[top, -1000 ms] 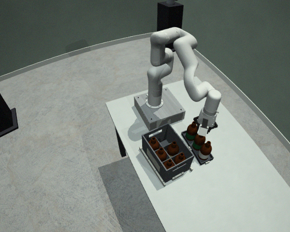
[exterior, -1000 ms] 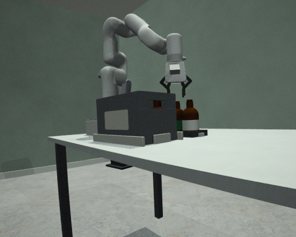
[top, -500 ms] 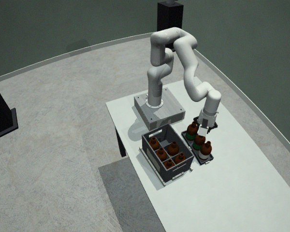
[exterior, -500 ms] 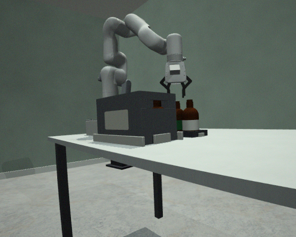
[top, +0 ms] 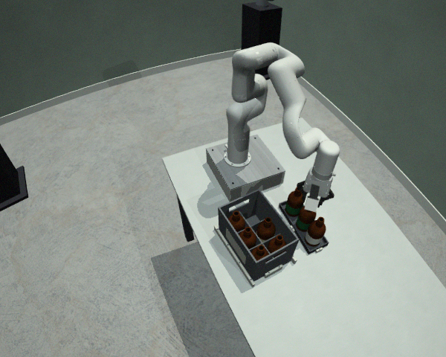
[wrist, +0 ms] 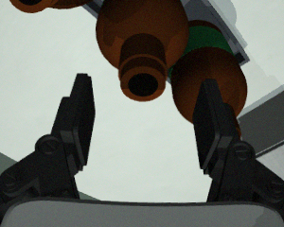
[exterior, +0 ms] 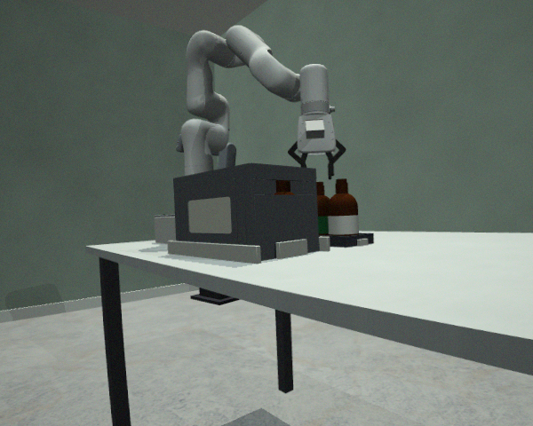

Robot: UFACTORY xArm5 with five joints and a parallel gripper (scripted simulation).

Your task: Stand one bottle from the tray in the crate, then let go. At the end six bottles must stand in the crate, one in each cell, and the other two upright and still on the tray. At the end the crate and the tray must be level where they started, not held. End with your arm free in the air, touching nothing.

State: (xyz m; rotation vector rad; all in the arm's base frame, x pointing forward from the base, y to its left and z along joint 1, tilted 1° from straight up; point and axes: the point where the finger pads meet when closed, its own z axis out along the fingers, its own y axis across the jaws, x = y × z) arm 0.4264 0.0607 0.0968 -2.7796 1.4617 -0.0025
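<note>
White xArm on grey base block, mounted at far end of white table. Gripper points straight down, hovering above the tray, w/ fingers spread partway & nothing between them, so released, not grasping. Tray is a narrow dark strip just beside the crate, on the side away from the table's near edge in top view. 3 brown bottles upright on tray in a row: green-label bottle nearest the base, mid green-label bottle partly hidden by gripper body in top view, white-label bottle at the end away from the base. Wrist view: mid bottle's open neck sits ahead of the finger gap, roughly centred btw the two fingers but above their tips in frame; fingers not touching any bottle. Exterior view: fingertips are above bottle caps, apart from them. Crate is dark grey, 6 cells, standing level on table btw light guide strips. 5 brown bottles in crate, one per cell; the cell at the corner nearest base & tray has no bottle. Dark pillar on floor at left, another behind the arm.
</note>
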